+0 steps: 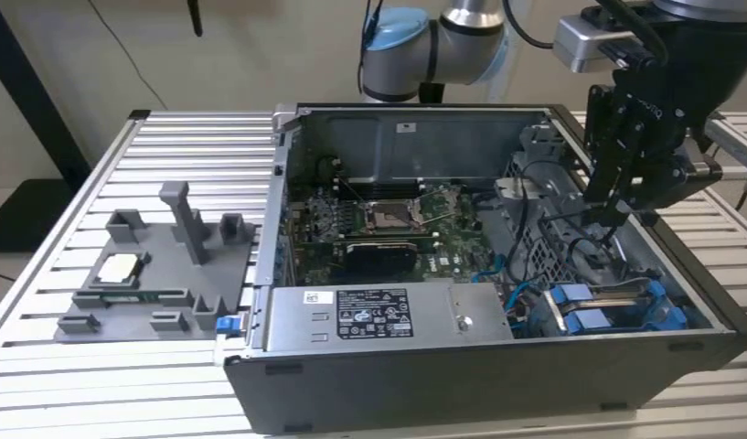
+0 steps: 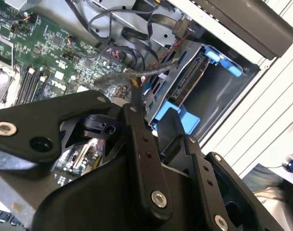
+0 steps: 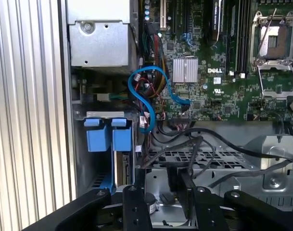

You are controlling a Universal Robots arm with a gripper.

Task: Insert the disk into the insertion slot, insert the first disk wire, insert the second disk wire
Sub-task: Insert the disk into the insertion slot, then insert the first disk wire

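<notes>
Over the case's right side hangs the gripper, open and empty, just beyond the disk, which sits in the slot at the near right corner. Loose cables crowd the way, so the gripper may snag, slip or reach the disk askew.

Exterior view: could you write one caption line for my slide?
Gripper hangs over cables inside the open case, near the blue-framed disk; a grey tray lies at the exterior view's left.
</notes>
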